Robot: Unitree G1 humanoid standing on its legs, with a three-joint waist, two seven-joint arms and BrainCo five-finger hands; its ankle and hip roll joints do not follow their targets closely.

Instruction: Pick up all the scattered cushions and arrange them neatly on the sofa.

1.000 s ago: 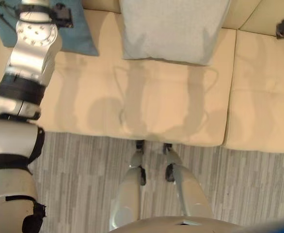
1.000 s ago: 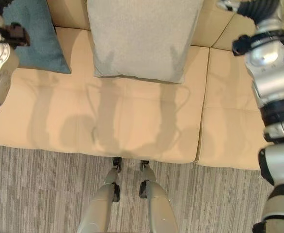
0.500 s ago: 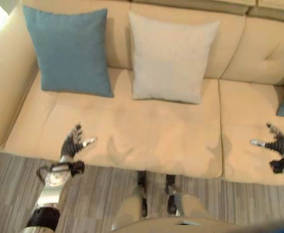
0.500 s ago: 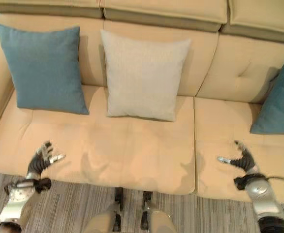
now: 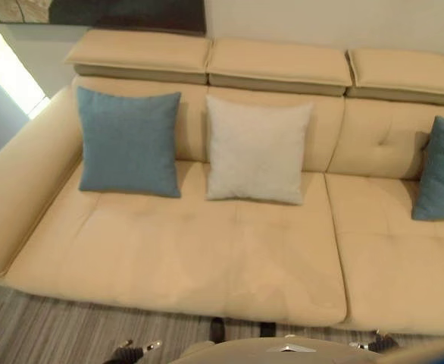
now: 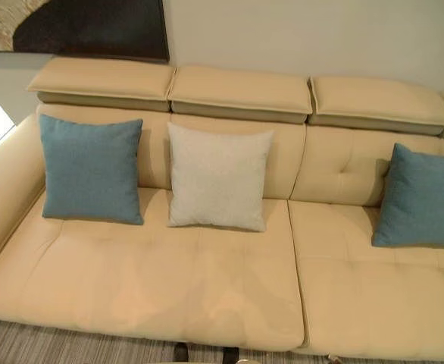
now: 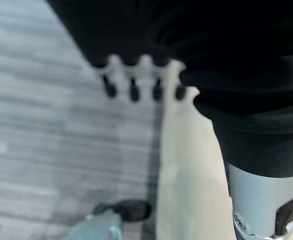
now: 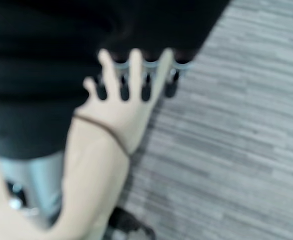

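Note:
Three cushions stand upright against the back of the beige sofa (image 5: 184, 258): a teal cushion (image 5: 128, 142) at the left, a light grey cushion (image 5: 256, 150) beside it, and a second teal cushion (image 6: 421, 197) on the right seat. My left hand (image 5: 135, 349) shows at the bottom edge in front of the sofa, fingers straight and holding nothing. In its wrist view the left hand's fingers (image 7: 133, 90) hang over the floor by the sofa's front. My right hand (image 5: 375, 343) is low on the right, its fingers (image 8: 146, 82) straight and holding nothing.
The beige sofa, with a seam between its seats, shows behind my right hand's fingers. Grey striped floor (image 5: 25, 334) runs along the sofa's front. The sofa's armrest (image 5: 17, 182) is at the left. A dark picture (image 6: 85, 26) hangs above.
The camera has pulled back and tilted up, so more of the sofa now shows. Both hands have dropped from over the seat's front edge to the bottom edge of the view.

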